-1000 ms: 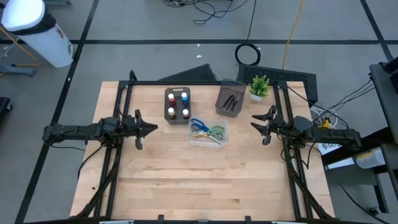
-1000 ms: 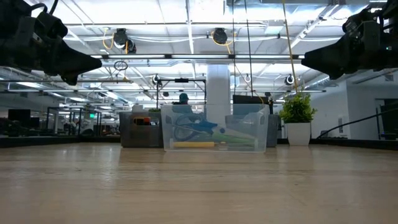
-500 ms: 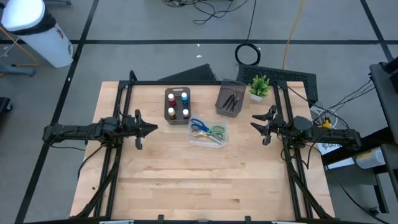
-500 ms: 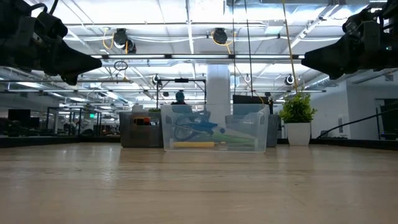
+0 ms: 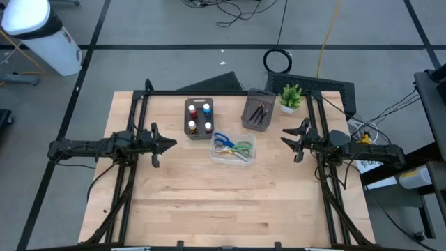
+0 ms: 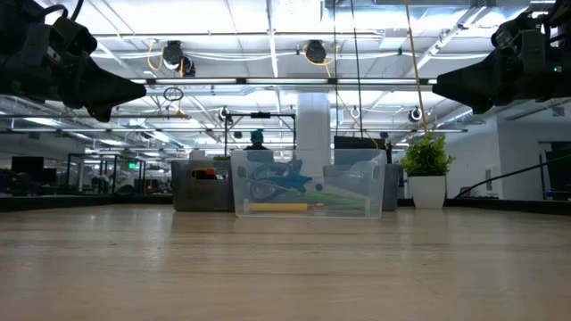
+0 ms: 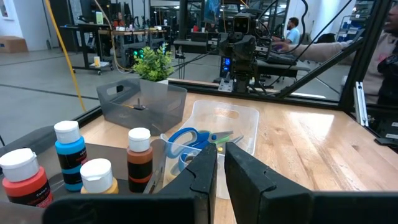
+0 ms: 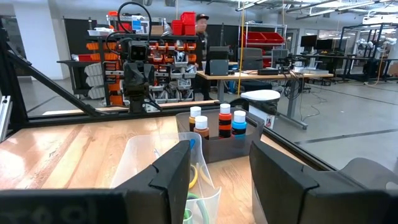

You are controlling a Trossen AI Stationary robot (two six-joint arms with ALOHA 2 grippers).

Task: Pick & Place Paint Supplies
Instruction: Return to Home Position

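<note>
Fingers of the left gripper [image 5: 169,144] are almost together, with only a thin slit between them, and they hold nothing; the gripper hangs above the left part of the table [image 5: 223,202] and points toward the middle. The fingers of the right gripper [image 5: 284,137] are partly open and are also empty; this gripper is above the right part of the table, facing the left one, with the supplies between them but nearer to the far edge. In the low view both grippers are high over the wood and touch nothing. Four small paint bottles [image 5: 199,117] stand upright in the left grey tray [image 5: 198,102], two in each row; the bodies are red, blue, brown and yellow-orange, and the caps are pale. The thin dark brushes [image 5: 259,111] lie together inside the right grey tray [image 5: 262,93], which stands a little turned, just beside the small green plant [image 5: 290,96] in a white pot. The scissors [image 5: 233,146], one pair with blue handles and one with green handles, lie in the clear plastic box [image 5: 216,155], which stands just in front of the two trays, between them.
</note>
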